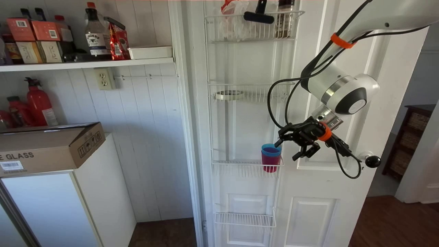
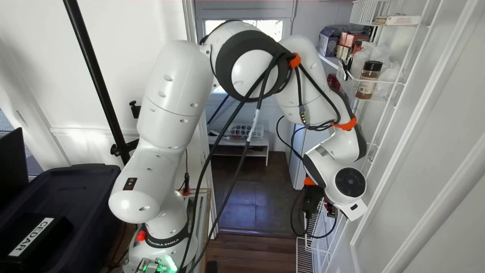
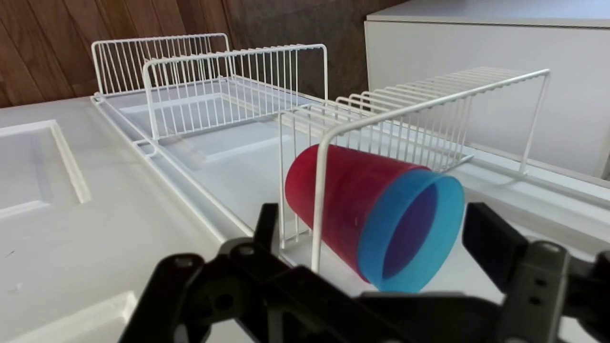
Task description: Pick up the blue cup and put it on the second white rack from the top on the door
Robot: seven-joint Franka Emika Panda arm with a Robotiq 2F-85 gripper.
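Panelled white door (image 1: 319, 185) is backing the gripper (image 3: 373, 221).
Fingers (image 3: 492, 244) are standing wide apart, empty, near a translucent blue cup (image 3: 412, 231) nesting in a tapered red cup (image 3: 355, 190).

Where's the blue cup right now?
In an exterior view, the blue cup sits inside the red cup, its rim poking out, at the right end of a white rack on the door, just left of the hand.

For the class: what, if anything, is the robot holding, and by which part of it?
Nothing is held: the jaws stand open, and the blue cup sits nested inside the pink-red cup.
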